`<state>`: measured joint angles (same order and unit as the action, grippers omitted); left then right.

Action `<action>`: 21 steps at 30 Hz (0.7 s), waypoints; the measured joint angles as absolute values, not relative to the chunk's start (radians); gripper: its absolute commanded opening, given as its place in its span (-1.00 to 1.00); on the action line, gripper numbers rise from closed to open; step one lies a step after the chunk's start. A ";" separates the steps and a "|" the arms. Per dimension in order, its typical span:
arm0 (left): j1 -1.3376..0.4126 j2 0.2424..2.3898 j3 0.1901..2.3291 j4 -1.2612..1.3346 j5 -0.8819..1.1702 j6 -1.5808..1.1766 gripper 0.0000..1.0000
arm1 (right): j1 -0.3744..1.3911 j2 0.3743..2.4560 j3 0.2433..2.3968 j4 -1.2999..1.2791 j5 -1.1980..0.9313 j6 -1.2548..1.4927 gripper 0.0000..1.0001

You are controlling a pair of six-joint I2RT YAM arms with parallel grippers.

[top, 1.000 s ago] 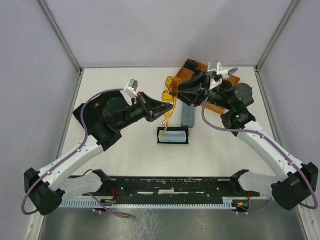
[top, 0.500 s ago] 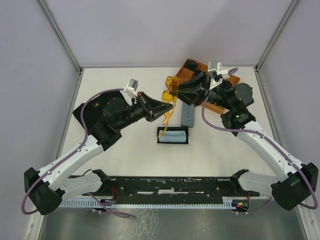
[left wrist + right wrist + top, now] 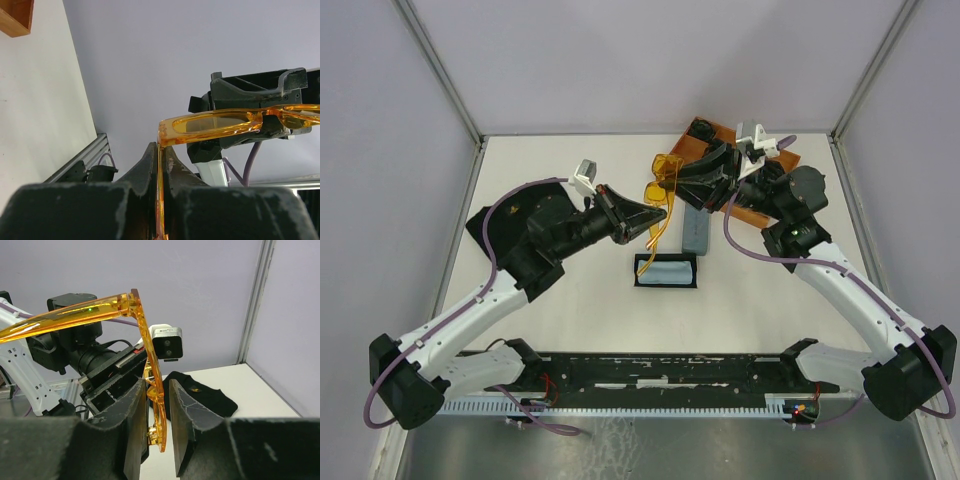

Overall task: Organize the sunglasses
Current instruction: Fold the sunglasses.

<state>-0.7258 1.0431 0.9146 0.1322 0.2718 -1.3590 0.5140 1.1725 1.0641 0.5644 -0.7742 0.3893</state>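
The translucent orange sunglasses point(image 3: 666, 166) hang in the air between my two grippers, above the middle-back of the table. My left gripper point(image 3: 656, 211) is shut on one thin temple arm, which runs up between its fingers point(image 3: 161, 146) to the front frame point(image 3: 215, 122). My right gripper point(image 3: 683, 181) comes in from the right and straddles the other end of the frame point(image 3: 155, 375). The hinge rests against one of the right gripper's fingers point(image 3: 136, 405), and a gap shows at the other finger, so that gripper point(image 3: 157, 382) is open.
A grey-blue case point(image 3: 695, 232) lies under the glasses. In front of it an open black case holds a light blue cloth point(image 3: 667, 270). A wooden tray point(image 3: 778, 162) sits at the back right. A black pouch point(image 3: 505, 222) lies under the left arm, also the black pouch point(image 3: 207, 396).
My right gripper's jaws have narrowed a little around the orange frame. The left gripper keeps its hold and both arms stay almost still.
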 measured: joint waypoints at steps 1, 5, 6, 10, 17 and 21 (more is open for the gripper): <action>-0.726 1.045 0.915 0.135 0.272 -1.359 -0.94 | 0.514 1.172 1.064 0.564 -0.774 0.390 -0.20; -0.726 1.052 0.914 0.152 0.273 -1.370 -0.94 | 0.514 1.172 1.064 0.564 -0.773 0.390 -0.18; -0.726 1.052 0.914 0.153 0.273 -1.371 -0.94 | 0.514 1.173 1.064 0.564 -0.773 0.389 -0.20; -0.726 1.053 0.914 0.163 0.273 -1.374 -0.94 | 0.514 1.173 1.064 0.564 -0.772 0.389 -0.28; -0.726 1.053 0.913 0.168 0.273 -1.374 -0.94 | 0.511 1.173 1.064 0.563 -0.766 0.389 -0.44; -0.726 1.053 0.909 0.173 0.273 -1.374 -0.94 | 0.509 1.172 1.064 0.562 -0.765 0.389 -0.57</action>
<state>-0.7258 1.0531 0.9092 0.1730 0.2726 -1.3739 0.5091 1.1725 1.0641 0.5625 -0.7654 0.3889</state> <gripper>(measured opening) 0.062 0.273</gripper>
